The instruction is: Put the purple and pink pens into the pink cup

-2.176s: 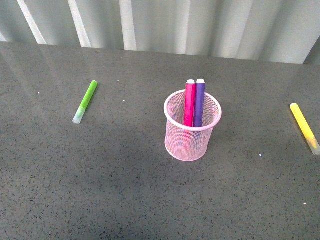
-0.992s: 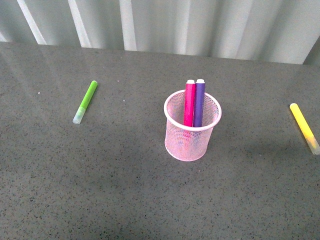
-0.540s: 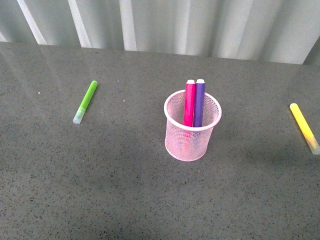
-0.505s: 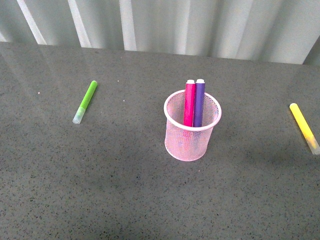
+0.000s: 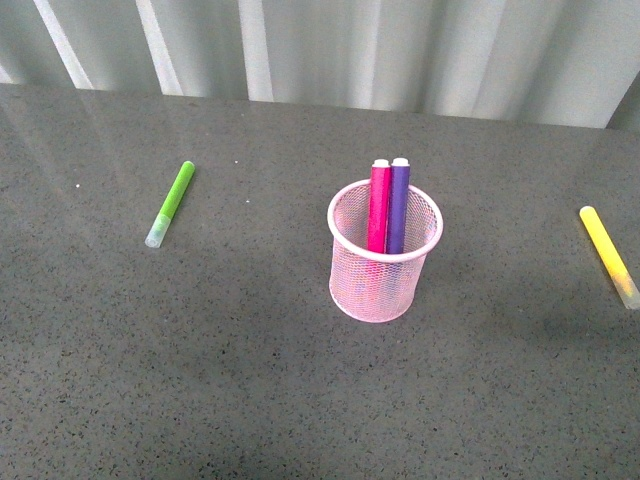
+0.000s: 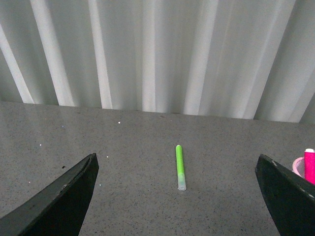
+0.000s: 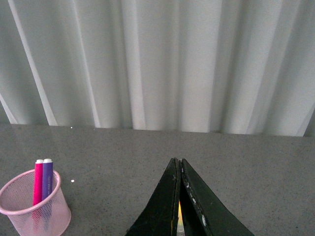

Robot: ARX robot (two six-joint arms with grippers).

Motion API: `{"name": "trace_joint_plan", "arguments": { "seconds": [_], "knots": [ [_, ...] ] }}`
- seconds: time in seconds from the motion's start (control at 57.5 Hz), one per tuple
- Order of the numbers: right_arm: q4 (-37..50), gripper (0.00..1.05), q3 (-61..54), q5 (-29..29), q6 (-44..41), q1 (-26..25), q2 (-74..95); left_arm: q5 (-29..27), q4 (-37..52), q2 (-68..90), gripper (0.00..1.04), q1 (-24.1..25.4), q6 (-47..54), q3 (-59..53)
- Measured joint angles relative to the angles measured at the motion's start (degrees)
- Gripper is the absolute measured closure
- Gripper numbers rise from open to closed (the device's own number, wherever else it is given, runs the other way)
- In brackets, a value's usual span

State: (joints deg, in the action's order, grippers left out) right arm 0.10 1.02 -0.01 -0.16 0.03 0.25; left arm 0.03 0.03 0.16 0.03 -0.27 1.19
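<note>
The pink cup (image 5: 385, 268) stands upright at the table's middle. The pink pen (image 5: 379, 205) and the purple pen (image 5: 398, 203) stand side by side in it, white ends up, leaning on the far rim. No gripper shows in the front view. In the left wrist view my left gripper (image 6: 179, 196) is open, fingers (image 6: 64, 201) wide apart, nothing between them; the cup's edge (image 6: 298, 167) and pink pen (image 6: 309, 166) show at one side. My right gripper (image 7: 178, 164) is shut, empty. The cup (image 7: 34, 209) with both pens (image 7: 43, 179) shows in that view too.
A lime-green marker (image 5: 171, 203) lies on the grey table (image 5: 230, 380) to the cup's left, also seen as the green marker (image 6: 180, 166) between the left fingers' spread. A yellow marker (image 5: 609, 255) lies at the right edge. A white pleated curtain (image 5: 350, 45) backs the table.
</note>
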Motion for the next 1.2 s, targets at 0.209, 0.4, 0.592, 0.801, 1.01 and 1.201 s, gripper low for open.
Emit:
{"name": "trace_joint_plan", "arguments": {
  "seconds": [0.209, 0.4, 0.592, 0.801, 1.01, 1.201],
  "knots": [
    [0.0, 0.65, 0.0, 0.0, 0.0, 0.0, 0.0, 0.0, 0.0, 0.0, 0.07, 0.0, 0.02, 0.0],
    [0.0, 0.24, 0.0, 0.0, 0.0, 0.0, 0.0, 0.0, 0.0, -0.02, 0.07, 0.0, 0.0, 0.0],
    [0.0, 0.08, 0.0, 0.0, 0.04, 0.0, 0.0, 0.0, 0.0, -0.02, 0.07, 0.0, 0.02, 0.0],
    [0.0, 0.07, 0.0, 0.0, 0.04, 0.0, 0.0, 0.0, 0.0, -0.02, 0.07, 0.0, 0.0, 0.0],
    [0.0, 0.07, 0.0, 0.0, 0.04, 0.0, 0.0, 0.0, 0.0, -0.02, 0.07, 0.0, 0.0, 0.0],
    [0.0, 0.07, 0.0, 0.0, 0.04, 0.0, 0.0, 0.0, 0.0, -0.02, 0.07, 0.0, 0.0, 0.0]
  ]
}}
